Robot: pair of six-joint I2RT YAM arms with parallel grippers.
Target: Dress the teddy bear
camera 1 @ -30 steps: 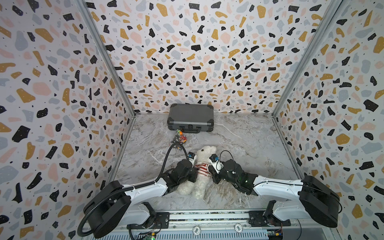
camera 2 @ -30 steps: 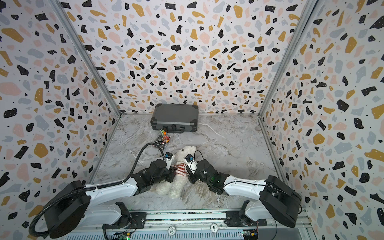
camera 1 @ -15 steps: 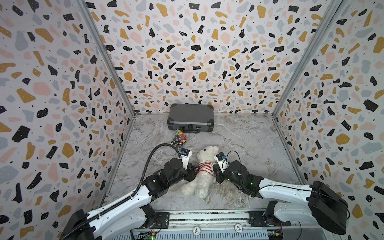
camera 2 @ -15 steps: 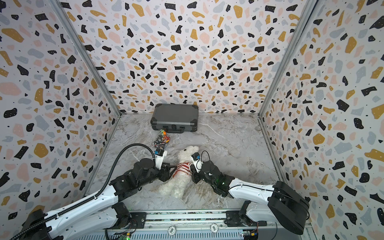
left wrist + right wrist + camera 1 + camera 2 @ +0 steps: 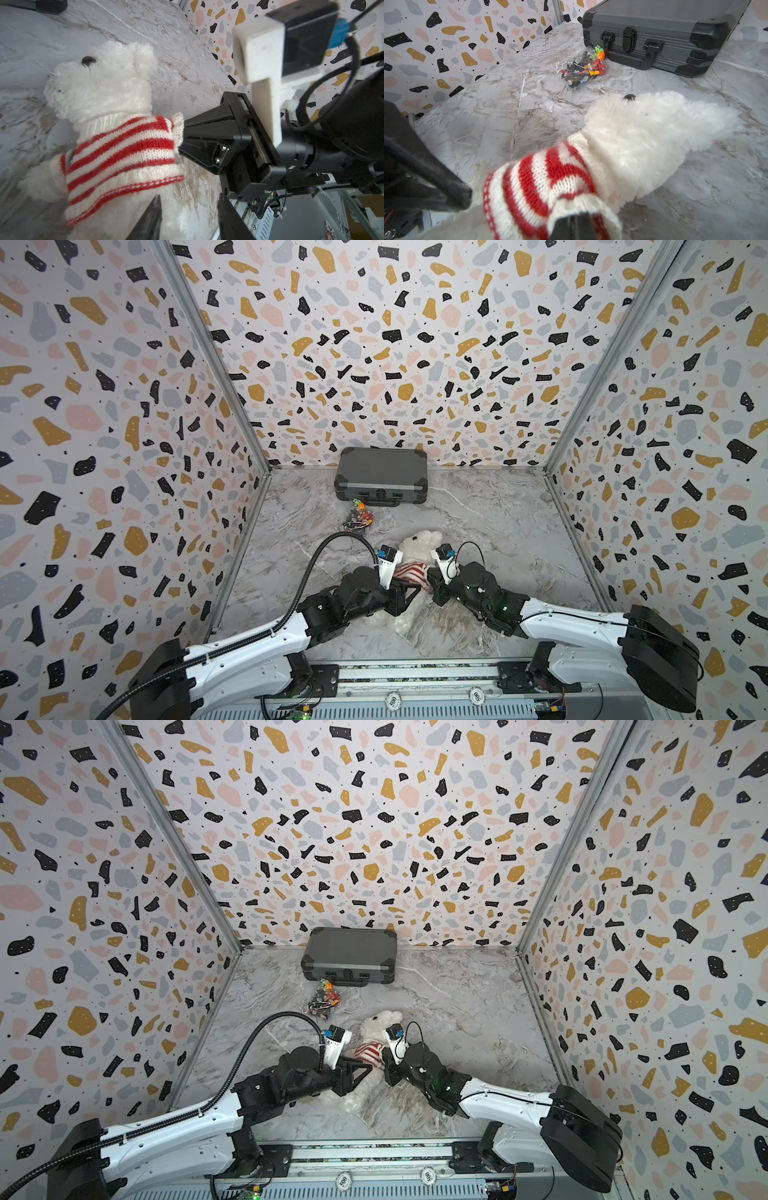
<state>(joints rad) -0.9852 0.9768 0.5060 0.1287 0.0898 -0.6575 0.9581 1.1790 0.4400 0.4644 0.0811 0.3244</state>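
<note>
Right wrist view: shows a grey case (image 5: 654, 37) lying flat on the marble table (image 5: 508, 104), lid down and latches closed, so cannot tell what is inside. Shows also a clear bag (image 5: 581, 70) just in front of the case, filled with small coloured bricks. Same in both top views: case (image 5: 380, 481) against the back wall, bag (image 5: 358, 518) between it and the arms.

As for the left gripper (image 5: 190, 195): stands with jaws apart, not very wide, and holds nothing. Hovers over the lower body of the teddy bear (image 5: 99, 83), just past the hem of the red-and-white sweater (image 5: 124, 149). Cannot tell whether it touches the fur.

As for the right gripper (image 5: 181, 133): keeps the fingers together, clamped on the white cuff of one sweater sleeve at the side of the bear.

As for the teddy bear (image 5: 419, 543): lies on the table near the middle, head toward the case, legs toward the robot base. Wears the sweater (image 5: 409, 572) over the chest, with one fluffy arm coming out of the other sleeve. Lies between the two claws, with the left gripper (image 5: 415, 593) above its belly and the right gripper (image 5: 432, 574) touching the sweater from the opposite side.
</note>
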